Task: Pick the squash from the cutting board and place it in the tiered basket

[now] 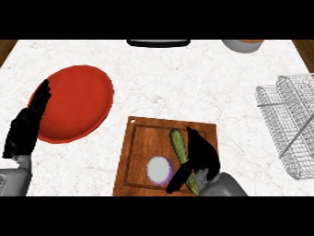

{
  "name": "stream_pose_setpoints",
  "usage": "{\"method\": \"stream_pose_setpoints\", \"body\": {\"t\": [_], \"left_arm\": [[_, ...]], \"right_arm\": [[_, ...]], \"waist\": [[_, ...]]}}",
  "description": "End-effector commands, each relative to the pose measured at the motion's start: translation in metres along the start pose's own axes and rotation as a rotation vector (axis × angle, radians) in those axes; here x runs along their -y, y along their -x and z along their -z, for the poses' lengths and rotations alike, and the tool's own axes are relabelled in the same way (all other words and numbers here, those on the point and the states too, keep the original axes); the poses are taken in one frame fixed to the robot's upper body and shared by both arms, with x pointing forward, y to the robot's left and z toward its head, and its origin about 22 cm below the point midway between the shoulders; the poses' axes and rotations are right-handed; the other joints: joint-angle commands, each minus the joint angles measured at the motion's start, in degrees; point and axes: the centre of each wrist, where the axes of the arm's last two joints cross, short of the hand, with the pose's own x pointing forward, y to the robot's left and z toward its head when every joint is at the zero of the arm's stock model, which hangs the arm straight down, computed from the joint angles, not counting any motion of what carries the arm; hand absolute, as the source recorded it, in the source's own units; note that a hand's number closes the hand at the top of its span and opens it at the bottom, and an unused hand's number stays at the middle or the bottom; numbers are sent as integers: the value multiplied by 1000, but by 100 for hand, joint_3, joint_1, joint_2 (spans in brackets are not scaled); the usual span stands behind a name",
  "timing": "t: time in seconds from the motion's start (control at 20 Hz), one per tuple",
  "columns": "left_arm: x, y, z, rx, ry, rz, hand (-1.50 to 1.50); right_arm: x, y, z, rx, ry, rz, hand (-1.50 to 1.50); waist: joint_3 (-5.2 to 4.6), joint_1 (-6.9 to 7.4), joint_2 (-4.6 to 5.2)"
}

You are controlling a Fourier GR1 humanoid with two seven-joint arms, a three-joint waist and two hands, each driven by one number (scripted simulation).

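Head view: right hand (201, 154) curls over squash (179, 145) on cutting board (140, 152).

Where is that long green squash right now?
In the head view, the squash lies on the wooden cutting board, lower centre, beside a pale round slice, partly under the right hand.
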Motion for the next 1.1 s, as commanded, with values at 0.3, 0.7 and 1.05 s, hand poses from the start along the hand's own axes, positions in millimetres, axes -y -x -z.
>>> {"method": "stream_pose_setpoints", "body": {"t": [0.3,0.7,1.05], "left_arm": [[9,-3,-2,6,-11,10,0],[3,-13,9,-9,-13,0,0],[0,-17,7,31,-4,10,0]], "right_arm": [[-18,-17,9,29,-70,-232,150],[10,-13,1,29,-51,10,150],[161,13,68,-433,451,420,150]], "waist": [[3,28,15],[3,-28,6],[-22,97,217]]}}
